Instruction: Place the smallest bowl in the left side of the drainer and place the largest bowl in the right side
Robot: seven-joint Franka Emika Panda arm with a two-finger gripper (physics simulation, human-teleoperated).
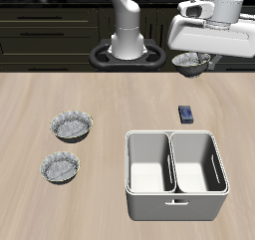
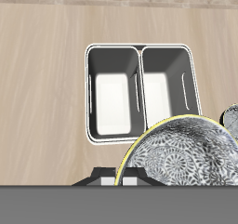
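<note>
The smallest bowl (image 1: pixel 191 63) is hanging in the gripper (image 1: pixel 191 57), whose fingers are clasping its rim, raised high and well behind the drainer (image 1: pixel 174 212). Both compartments are lying ahead of and below the hand. Thin rim grip: the bowl could be slipping, or tipping into the wrong compartment if released this high.

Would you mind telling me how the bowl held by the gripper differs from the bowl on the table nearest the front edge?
The held bowl hangs in the air in the gripper, far back over the table; the front bowl rests flat on the wood. The held bowl looks about as wide in the exterior view as the front bowl. The held bowl is partly hidden by the gripper; the front bowl is fully in view. Both are round, grey, patterned bowls with smooth rims.
</note>
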